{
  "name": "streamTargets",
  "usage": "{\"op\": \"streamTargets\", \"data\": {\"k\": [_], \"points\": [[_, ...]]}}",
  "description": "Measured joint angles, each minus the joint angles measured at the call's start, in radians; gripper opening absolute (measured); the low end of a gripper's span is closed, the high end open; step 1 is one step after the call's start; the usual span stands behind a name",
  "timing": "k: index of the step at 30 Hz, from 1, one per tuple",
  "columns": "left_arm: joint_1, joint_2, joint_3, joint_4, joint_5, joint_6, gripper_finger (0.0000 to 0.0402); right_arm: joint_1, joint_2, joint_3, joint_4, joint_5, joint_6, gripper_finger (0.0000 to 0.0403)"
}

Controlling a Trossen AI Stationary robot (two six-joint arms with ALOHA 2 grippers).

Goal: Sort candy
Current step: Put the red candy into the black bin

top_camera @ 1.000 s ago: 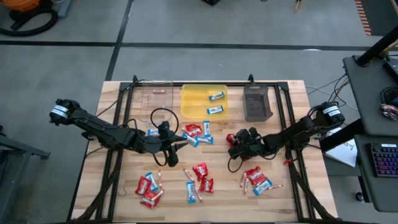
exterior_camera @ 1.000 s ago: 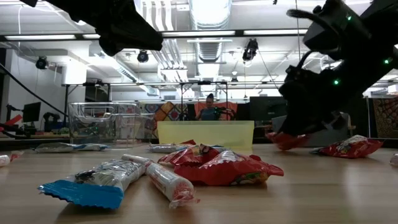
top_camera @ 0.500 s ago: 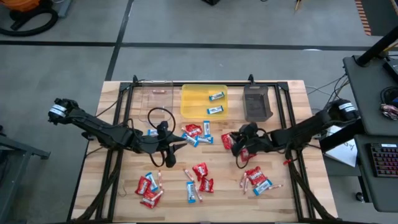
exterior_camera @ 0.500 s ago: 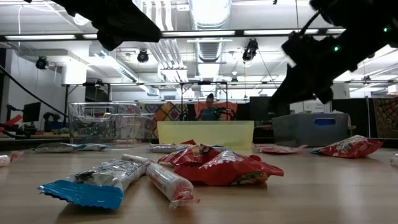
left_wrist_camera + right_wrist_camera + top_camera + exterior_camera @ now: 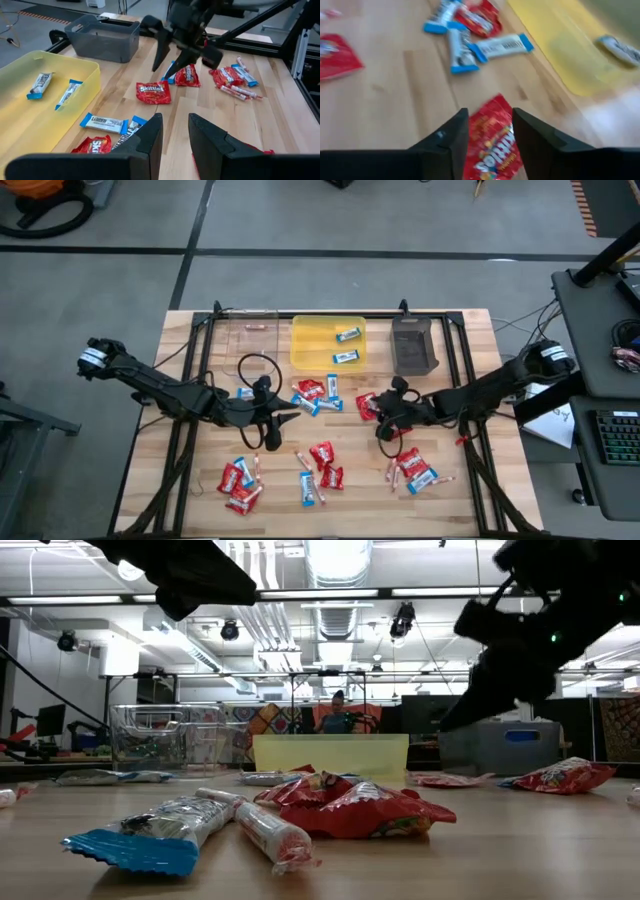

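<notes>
Right gripper (image 5: 378,414) at table centre, fingers spread, above red packet (image 5: 492,136), not pinching it. Left gripper (image 5: 290,412) at its 9 o'clock, fingers spread, empty. Candy (image 5: 318,454) scattered at 6; two bars in yellow tray (image 5: 305,330) at 12.

From my remote station I see a wooden table (image 5: 200,500) carrying a clear tray (image 5: 256,340), a yellow tray (image 5: 310,352) and a dark tray (image 5: 413,347) side by side along its far edge, with a person (image 5: 336,712) beyond it.
</notes>
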Motion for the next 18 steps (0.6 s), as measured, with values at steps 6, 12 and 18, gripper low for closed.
{"op": "streamTargets", "data": {"k": [6,12,18], "points": [[0.0,0.0,0.0,0.003,0.0,0.0,0.0077,-0.004,0.133,0.0,0.016,0.07,0.13,0.0189],[0.0,0.0,0.0,0.009,-0.001,0.0,0.0077,-0.04,0.237,0.001,0.045,0.077,0.296,0.0204],[0.0,0.005,0.0,0.011,-0.001,0.0,0.0077,-0.069,0.309,0.005,0.079,0.08,0.379,0.0198]]}}
